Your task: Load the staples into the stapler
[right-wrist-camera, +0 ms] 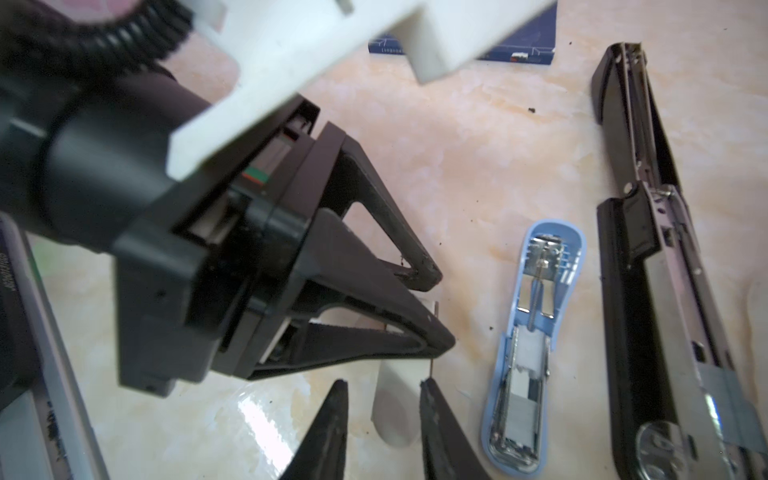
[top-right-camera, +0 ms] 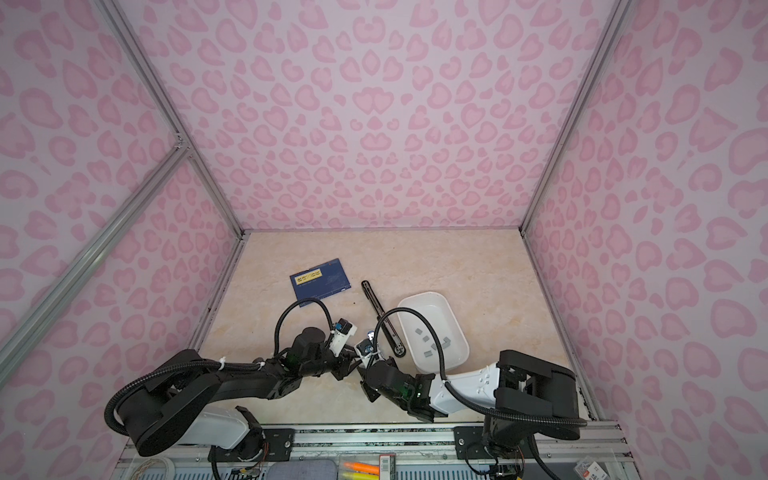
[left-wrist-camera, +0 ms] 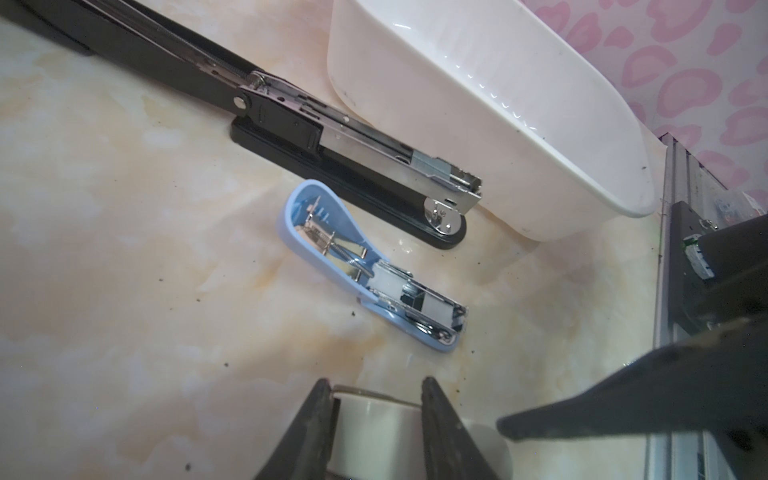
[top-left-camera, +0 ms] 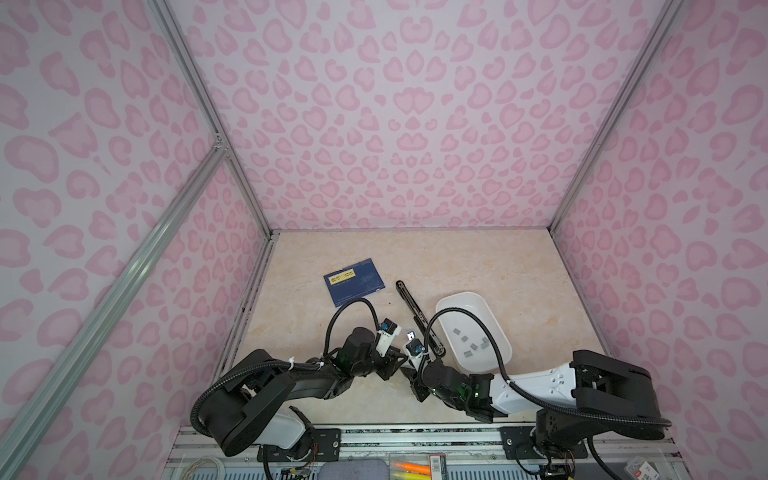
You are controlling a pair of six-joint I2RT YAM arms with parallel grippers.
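- Staples (top-left-camera: 473, 345) lie as loose grey strips on the floor of the white tray (top-left-camera: 465, 301), to the right of both grippers.
- Nearest of all, on the front rail, an orange marker (top-left-camera: 411, 466) lies beside a red-and-white box (top-left-camera: 436, 461) (its print is too small to read).
- On the table, the left gripper (left-wrist-camera: 376, 380) has its fingers drawn narrow onto a white plastic piece (left-wrist-camera: 374, 424), pressing it from both sides.
- Opposite it, almost tip to tip, is the right gripper (right-wrist-camera: 384, 386). Its fingers stand narrowly apart astride the same white plastic piece, and whether they pinch it cannot be told.
- Just beyond the fingertips lies the blue stapler (left-wrist-camera: 374, 270), its lid folded back flat and its metal channel facing up.
- Next out, the long black stapler (left-wrist-camera: 353, 137) also lies opened, its front end just beside the tray.
- Farthest back, a blue booklet (top-left-camera: 355, 282) lies flat on the table; it carries a yellow label, but the writing cannot be read.
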